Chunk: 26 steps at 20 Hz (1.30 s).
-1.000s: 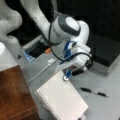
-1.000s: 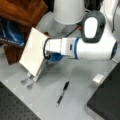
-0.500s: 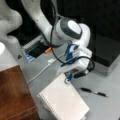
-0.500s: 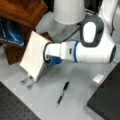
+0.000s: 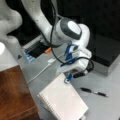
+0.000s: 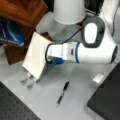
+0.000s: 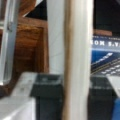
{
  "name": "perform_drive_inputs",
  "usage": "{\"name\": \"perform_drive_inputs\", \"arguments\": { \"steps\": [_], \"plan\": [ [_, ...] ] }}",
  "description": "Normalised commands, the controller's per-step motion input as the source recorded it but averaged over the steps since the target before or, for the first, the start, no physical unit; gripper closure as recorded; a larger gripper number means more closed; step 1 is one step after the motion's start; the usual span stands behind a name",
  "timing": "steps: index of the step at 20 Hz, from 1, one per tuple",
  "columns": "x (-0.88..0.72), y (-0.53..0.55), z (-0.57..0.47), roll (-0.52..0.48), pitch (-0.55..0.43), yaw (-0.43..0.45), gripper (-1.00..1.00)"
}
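Hand (image 7: 75, 97): pads clamped on the notebook (image 6: 36, 57) edge, tilted off the desk (image 6: 82, 100).
Pen (image 6: 63, 93): at 5 o'clock, apart.
Care: keep squeeze even.

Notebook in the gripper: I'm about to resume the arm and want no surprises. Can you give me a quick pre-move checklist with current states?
1. Notebook edge between the gripper pads: ok, a pad sits on each side.
2. Grip tight: cannot tell.
3. Notebook held tilted above the rack: ok.
4. Pen apart from the notebook: ok, lies on the table.
5. White cable beside the notebook: ok, not touching.
6. Wooden box behind the notebook: cannot tell the gap.
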Motion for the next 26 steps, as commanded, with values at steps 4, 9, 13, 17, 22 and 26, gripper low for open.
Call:
{"name": "perform_drive_inputs", "arguments": {
  "steps": [4,9,13,17,22,26],
  "plan": [
    [-0.24,0.10,-0.06,-0.070,-0.001,-0.119,1.00],
    [-0.29,0.04,0.04,-0.059,-0.023,-0.136,1.00],
    [-0.31,-0.01,0.12,-0.044,-0.009,-0.099,1.00],
    [-0.28,-0.12,0.13,-0.007,0.006,-0.016,1.00],
    [-0.19,-0.22,0.09,0.015,0.013,0.061,1.00],
    [-0.08,-0.24,0.05,0.030,0.027,0.136,1.00]
  ]
}}
